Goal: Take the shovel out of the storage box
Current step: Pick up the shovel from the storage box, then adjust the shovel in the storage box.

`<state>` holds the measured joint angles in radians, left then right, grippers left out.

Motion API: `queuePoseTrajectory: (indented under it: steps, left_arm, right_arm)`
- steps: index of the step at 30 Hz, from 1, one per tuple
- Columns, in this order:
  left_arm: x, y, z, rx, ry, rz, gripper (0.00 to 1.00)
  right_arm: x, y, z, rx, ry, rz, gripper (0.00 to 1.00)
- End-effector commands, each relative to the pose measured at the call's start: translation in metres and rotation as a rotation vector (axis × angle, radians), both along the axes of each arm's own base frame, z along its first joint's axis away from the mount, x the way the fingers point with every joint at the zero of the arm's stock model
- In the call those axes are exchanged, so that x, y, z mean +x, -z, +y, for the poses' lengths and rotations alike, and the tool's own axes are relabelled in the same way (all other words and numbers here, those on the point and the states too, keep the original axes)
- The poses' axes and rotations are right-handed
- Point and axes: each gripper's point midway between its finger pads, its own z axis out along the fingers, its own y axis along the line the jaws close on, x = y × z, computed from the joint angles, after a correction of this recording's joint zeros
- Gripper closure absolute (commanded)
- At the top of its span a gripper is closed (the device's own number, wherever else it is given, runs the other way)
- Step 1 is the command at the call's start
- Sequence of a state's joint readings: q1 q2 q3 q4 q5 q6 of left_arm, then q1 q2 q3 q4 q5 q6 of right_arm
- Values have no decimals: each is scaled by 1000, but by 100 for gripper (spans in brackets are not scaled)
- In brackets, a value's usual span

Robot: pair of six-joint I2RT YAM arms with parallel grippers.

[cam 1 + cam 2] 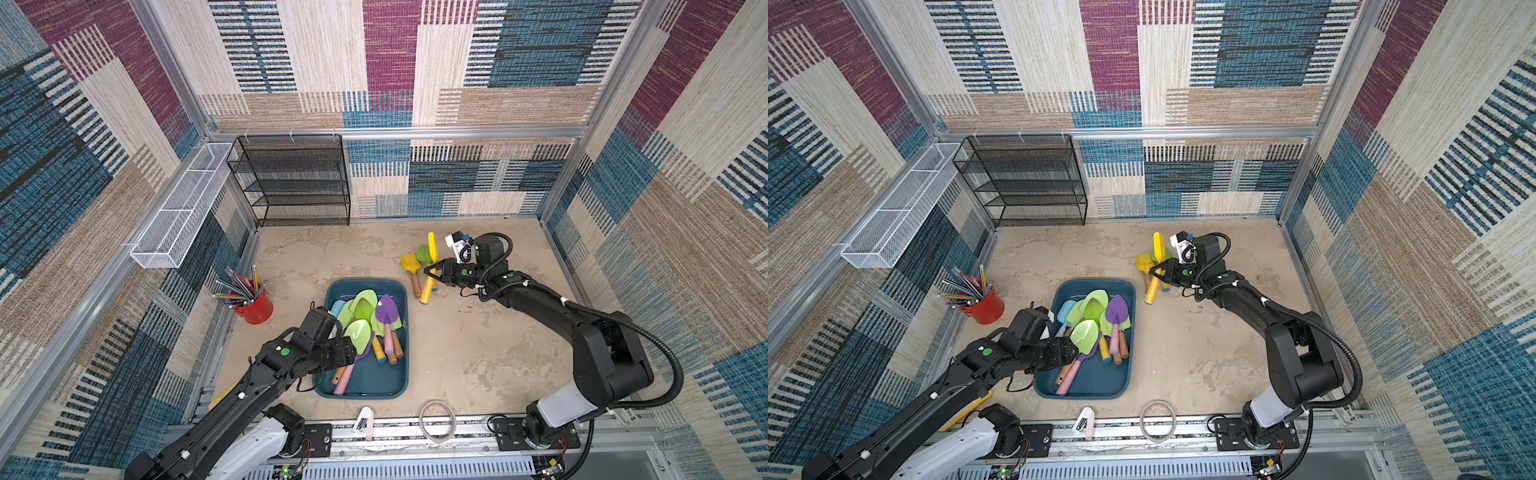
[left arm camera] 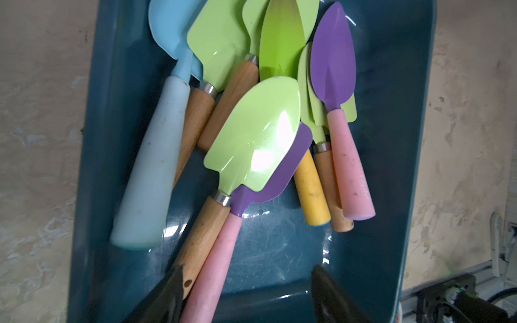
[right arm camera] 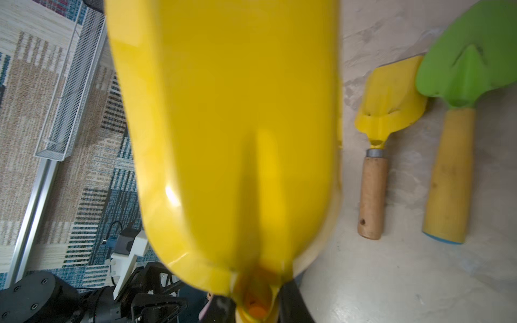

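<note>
At the 6 o'clock side of the table (image 1: 478, 353):

1. Storage box (image 1: 374, 380). Dark teal, shallow, glossy. It holds a heap of shovels, blades toward 12 o'clock and handles toward 6 o'clock.

2. Left gripper (image 2: 247, 279). It reaches in over the box's 8 o'clock wall. The jaws are apart and hold nothing. Between them lies the pink handle of the purple shovel (image 2: 223, 251). The wooden handle of the green shovel (image 2: 253, 134) lies against it, with its end at one finger (image 2: 165, 302).

3. Right gripper (image 1: 434, 274). It is at 1 o'clock from the box, clamped on the neck of a yellow shovel (image 1: 432, 246) with the blade raised. A small yellow shovel (image 3: 391, 98) and a green-bladed shovel (image 3: 470, 64) lie on the table just beside it.

Hazards, as judged:
- Double pick: the two handles touch, so the jaws may close on both.
- Bad landing: a finger may come down on the wooden handle instead of beside it and press the heap into the box.
- Tipped load: the green blade rests on the purple blade, so lifting the purple shovel would likely tilt or throw the green one.
- Slip: the pink handle looks smooth and tapered, and a grip near its end leaves the blade free to droop.
- Dragged box: nothing holds the box down, and a snagged blade could pull it along.
- Set-down knock: the yellow shovel may strike its two neighbours as it comes down.
</note>
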<state>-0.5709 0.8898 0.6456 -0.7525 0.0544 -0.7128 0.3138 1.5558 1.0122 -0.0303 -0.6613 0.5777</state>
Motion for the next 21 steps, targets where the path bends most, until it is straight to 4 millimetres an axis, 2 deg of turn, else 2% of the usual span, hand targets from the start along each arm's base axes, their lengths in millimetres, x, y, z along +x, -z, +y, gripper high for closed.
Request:
queuePoseTrajectory:
  steps: [1, 11, 21]
  left_arm:
    - [2, 3, 15, 127, -34, -9, 28]
    - [-1, 10, 32, 330, -35, 21, 36]
    - [-1, 23, 37, 433, -25, 66, 39]
  right_arm:
    - [6, 10, -20, -94, 55, -16, 84]
    - [17, 45, -51, -259, 161, 11, 84]
    - [26, 65, -74, -414, 226, 6, 84]
